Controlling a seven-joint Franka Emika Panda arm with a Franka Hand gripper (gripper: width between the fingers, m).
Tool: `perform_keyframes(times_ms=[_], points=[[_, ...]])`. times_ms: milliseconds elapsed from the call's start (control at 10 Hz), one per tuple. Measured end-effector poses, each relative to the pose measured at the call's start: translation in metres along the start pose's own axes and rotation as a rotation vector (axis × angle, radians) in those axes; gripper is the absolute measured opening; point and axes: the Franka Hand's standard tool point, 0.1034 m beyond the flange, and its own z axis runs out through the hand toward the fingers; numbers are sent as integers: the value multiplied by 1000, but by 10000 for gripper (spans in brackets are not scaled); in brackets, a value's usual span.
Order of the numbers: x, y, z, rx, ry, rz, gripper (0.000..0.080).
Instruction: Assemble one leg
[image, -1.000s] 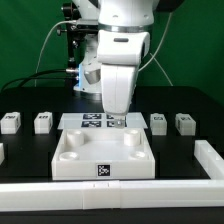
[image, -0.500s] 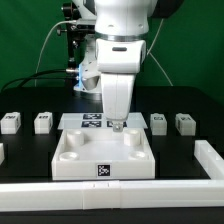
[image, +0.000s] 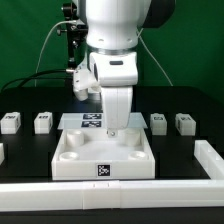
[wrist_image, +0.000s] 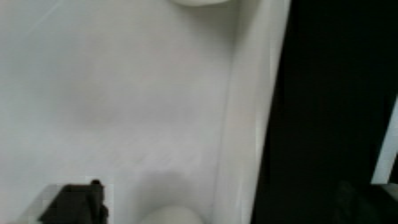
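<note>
Nearest, the white tray (image: 75, 168) is seen with its corner sockets (image: 69, 140) empty, so no leg is fitted yet. Over its far edge the gripper (image: 112, 129) is held, jaws spread wide and nothing gripped. Beyond, four legs (image: 43, 122) are set in a row, two on either side of the marker board (image: 88, 120). The picking and fitting are judged undone.

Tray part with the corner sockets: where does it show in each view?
Exterior view: the tray sits centre foreground, below the arm.
Wrist view: its pale surface fills most of the picture, beside the black table.
Shared landmark: the open gripper, above the tray.
</note>
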Motion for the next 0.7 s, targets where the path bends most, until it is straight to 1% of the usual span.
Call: perform_keyframes(times_ms=[100,300,400,700], points=[[-5,-6,8,18,6,-15,650],[-9,-11,21,42,15,-3,650],[-8,-10,24,47,17,-1,650],[-8,-10,24,47,17,31,649]])
